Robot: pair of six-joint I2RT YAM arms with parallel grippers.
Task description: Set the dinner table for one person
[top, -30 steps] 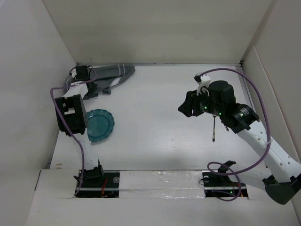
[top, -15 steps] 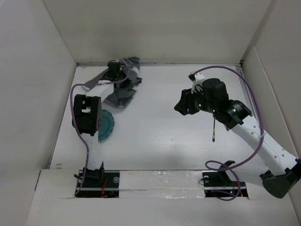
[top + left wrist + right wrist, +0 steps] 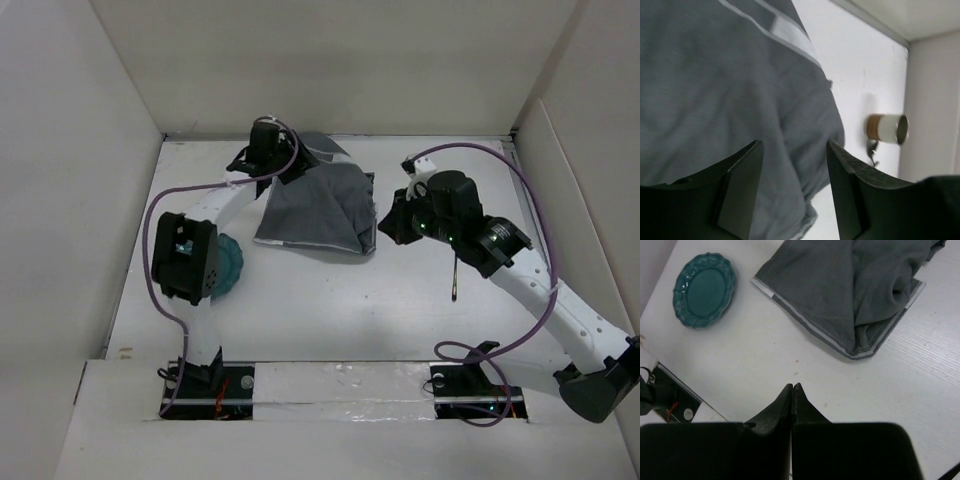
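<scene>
teal plate (image 3: pixel 230 266) far left, half under the arm | left gripper (image 3: pixel 794 146) fingers spread above grey mat (image 3: pixel 320 205) (rumpled at its right side) | right gripper (image 3: pixel 792 387) clenched on nothing | dinner table (image 3: pixel 330 310) underlies everything

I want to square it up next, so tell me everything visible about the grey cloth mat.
The mat is dark grey soft cloth with a pale stripe along its edges. It lies on the white table, toward the far side, mostly spread but not flat: its right side is bunched into folds. The left arm's open fingers hang over it; the teal plate lies apart.
</scene>
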